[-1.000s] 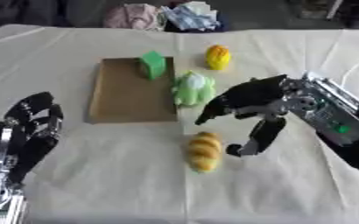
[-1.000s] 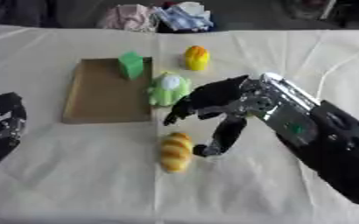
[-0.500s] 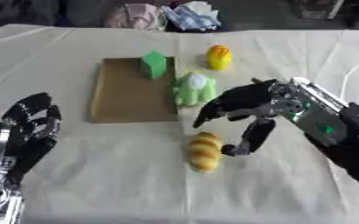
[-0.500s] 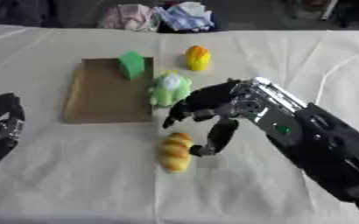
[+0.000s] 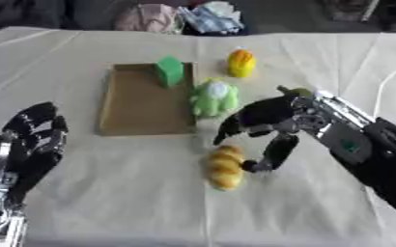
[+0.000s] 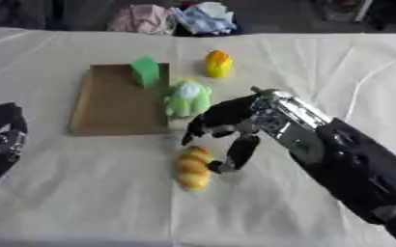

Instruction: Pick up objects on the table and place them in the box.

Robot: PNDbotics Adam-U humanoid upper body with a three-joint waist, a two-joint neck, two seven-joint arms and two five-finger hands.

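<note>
Right hand [image 5: 269, 123] spread wide above the yellow bread-like toy [image 5: 225, 166], thumb tip touching its right side, holding nothing, green blocky toy [image 5: 170, 71] at the flat brown box's [image 5: 142, 103] far edge, pale green plush [image 5: 213, 98] beside it, left hand [image 5: 28, 144] idle near left, fingers relaxed, partly cut off.

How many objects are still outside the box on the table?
4: a yellow bread-like piece by the right hand, a pale green toy beside the box, a yellow-orange toy farther back, a dark olive-green toy mostly hidden behind the right hand.
</note>
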